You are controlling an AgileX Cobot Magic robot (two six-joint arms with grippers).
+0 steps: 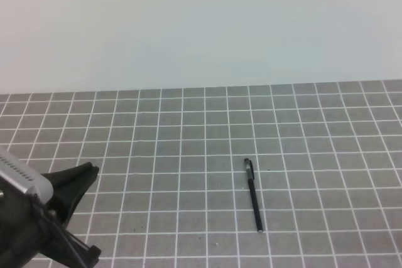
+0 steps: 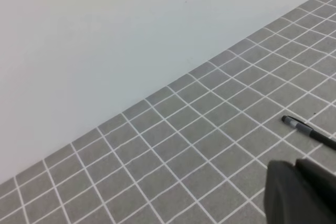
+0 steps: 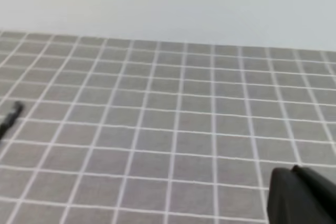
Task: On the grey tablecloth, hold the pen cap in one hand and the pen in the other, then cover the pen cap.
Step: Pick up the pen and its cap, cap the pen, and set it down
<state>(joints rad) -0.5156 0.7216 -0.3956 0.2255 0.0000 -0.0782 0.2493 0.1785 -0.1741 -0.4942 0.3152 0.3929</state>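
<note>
From the high exterior view, the left hand [image 1: 88, 171] stays low at the left edge, above the grey tablecloth [image 1: 188, 155], and its two dark fingers are spread apart with nothing between them. To the right of this hand, well apart from it, the pen [image 1: 253, 203] lies flat on the cloth, almost straight, with its small light tip pointing to the near edge. The pen cap [image 1: 249, 166] seems to sit at the far end of the pen, touching it; I cannot tell if it is fully on or only beside. The right hand is not seen in this view.

From the left wrist view, the left hand [image 2: 302, 192] shows as a dark block in the lower right corner. Just beyond it, a little to the right, lies the cap end [image 2: 295, 124] of the pen [image 2: 320, 136], not touching the hand.

From the right wrist view, the right hand [image 3: 304, 195] is a dark shape in the lower right corner, closed and empty. Far to its left, at the picture's edge, only a short dark end of the pen [image 3: 10, 116] shows on the cloth [image 3: 173, 129].
</note>
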